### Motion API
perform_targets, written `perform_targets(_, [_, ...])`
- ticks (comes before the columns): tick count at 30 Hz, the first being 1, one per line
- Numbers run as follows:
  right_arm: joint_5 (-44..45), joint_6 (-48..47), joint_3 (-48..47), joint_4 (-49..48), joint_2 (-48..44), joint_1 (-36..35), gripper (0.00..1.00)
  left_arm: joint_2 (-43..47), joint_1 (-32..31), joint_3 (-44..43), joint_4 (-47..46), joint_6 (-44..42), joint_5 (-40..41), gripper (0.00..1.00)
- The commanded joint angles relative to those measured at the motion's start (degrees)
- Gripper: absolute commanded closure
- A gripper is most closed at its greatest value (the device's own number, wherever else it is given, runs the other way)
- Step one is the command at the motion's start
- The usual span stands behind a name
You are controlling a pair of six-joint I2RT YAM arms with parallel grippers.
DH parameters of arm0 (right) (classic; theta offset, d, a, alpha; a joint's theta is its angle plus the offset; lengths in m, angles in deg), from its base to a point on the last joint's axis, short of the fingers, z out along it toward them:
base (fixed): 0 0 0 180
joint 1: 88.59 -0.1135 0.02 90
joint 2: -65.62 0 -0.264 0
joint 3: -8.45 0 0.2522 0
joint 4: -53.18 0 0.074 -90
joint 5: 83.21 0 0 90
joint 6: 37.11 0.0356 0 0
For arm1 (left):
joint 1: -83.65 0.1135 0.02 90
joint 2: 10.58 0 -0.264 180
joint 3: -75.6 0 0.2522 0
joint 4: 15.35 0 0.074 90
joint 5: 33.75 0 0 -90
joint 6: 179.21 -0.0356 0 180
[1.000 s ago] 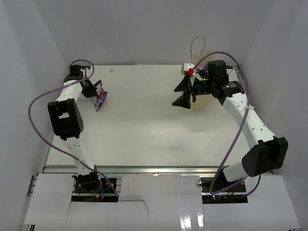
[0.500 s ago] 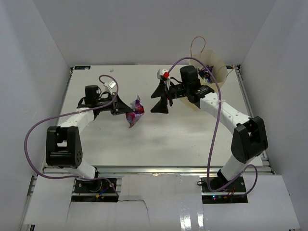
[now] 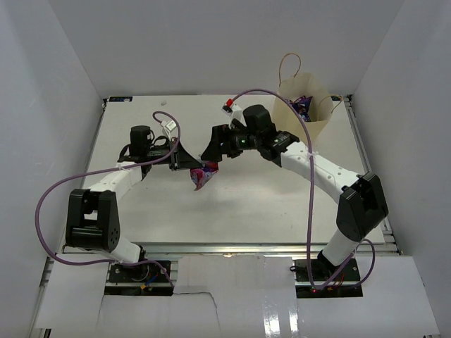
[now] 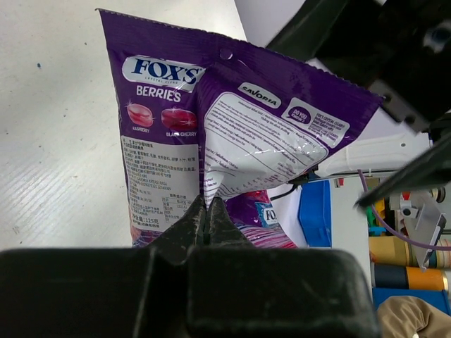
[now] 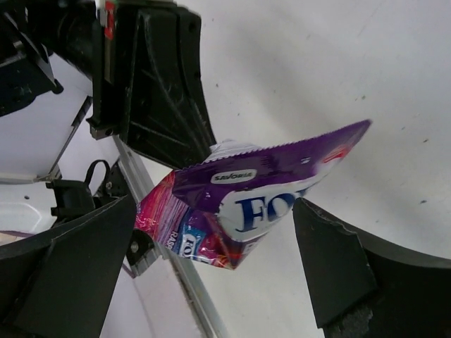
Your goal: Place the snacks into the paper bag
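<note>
My left gripper is shut on a purple Fox's candy pack, creased where it is pinched, and holds it above the middle of the table. In the left wrist view the fingertips pinch the pack by the middle of its back. My right gripper is open right beside it. In the right wrist view the pack hangs between its spread fingers, apart from both. The tan paper bag stands upright at the back right, with a purple pack showing inside.
White walls enclose the table on three sides. Purple cables loop off both arms. The left arm's black finger fills the upper left of the right wrist view.
My left arm swung from the far left to the table's middle, carrying the purple pack. My right gripper moved left, away from the paper bag, and now flanks the pack.
</note>
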Motion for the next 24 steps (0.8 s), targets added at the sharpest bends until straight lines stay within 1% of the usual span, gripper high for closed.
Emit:
perform_targets(1, [7.47, 6.02, 1.15, 2.6, -0.09, -2.21, 0.03, 1.78, -0.98, -0.98, -3.44, 1.01, -2.34, 1.0])
perform_targets(3, [8.25, 6.11, 1.06, 1.2, 0.53, -2.91, 0.04, 1.69, -1.16, -0.98, -3.61, 1.1, -2.34, 1.0])
perform_targets(6, [9.57, 6.11, 0.1, -0.82, 2.55, -3.79, 0.1, 1.95, -1.34, -0.9, -3.88, 1.53, -2.25, 1.0])
perform_targets(7, [9.75, 6.11, -0.17, -1.35, 3.17, -3.8, 0.19, 2.21, -1.34, -0.89, -4.05, 1.8, -2.25, 1.0])
perform_targets(9, [10.89, 5.67, -1.4, -1.53, 4.66, -3.71, 0.27, 2.74, -1.43, -0.63, -4.31, 2.15, -2.25, 1.0])
perform_targets(10, [10.55, 5.59, -1.66, -1.79, 4.84, -3.62, 0.35, 3.0, -1.34, -0.46, -4.4, 2.15, -2.25, 1.0])
perform_targets(12, [9.23, 4.71, -2.19, -2.14, 5.2, -3.53, 0.46, 3.71, -1.43, -0.02, -4.58, 2.41, -2.25, 1.0])
perform_targets(13, [8.7, 4.27, -2.19, -2.76, 5.2, -3.53, 0.61, 3.8, -1.43, 0.25, -4.93, 2.59, -2.17, 1.0])
perform_targets(15, [7.21, 3.13, -2.28, -3.11, 5.28, -3.45, 0.77, 4.15, -1.43, 0.69, -5.28, 3.2, -2.08, 0.97])
perform_targets(16, [6.51, 2.6, -2.37, -3.46, 5.11, -3.44, 0.87, 4.23, -1.43, 0.77, -5.46, 3.38, -1.99, 0.94])
perform_targets(17, [5.54, 1.81, -2.37, -4.42, 4.85, -3.44, 0.91, 4.58, -1.43, 0.78, -5.46, 3.9, -1.55, 0.82])
perform_targets(19, [3.26, -1.78, -2.98, -5.04, 4.23, -3.18, 0.92, 5.02, -1.43, 0.08, -4.07, 3.56, -1.2, 0.66])
perform_targets(20, [2.12, -3.28, -3.42, -5.57, 3.36, -3.01, 0.92, 5.72, -1.43, -0.36, -3.88, 1.99, -1.89, 0.53])
perform_targets(21, [1.15, -7.03, -4.29, -5.75, 2.91, -2.48, 0.92, 6.34, -1.43, -1.06, -3.27, 1.28, -1.99, 0.45])
perform_targets(23, [-2.09, -11.18, -5.53, -6.01, 1.86, -1.52, 0.92, 7.66, -1.25, -2.38, -1.25, -1.09, -0.68, 0.32])
perform_targets(24, [-3.5, -13.03, -6.23, -6.01, 1.59, 0.06, 0.92, 8.97, -1.25, -3.08, -0.72, -2.75, 0.29, 0.31])
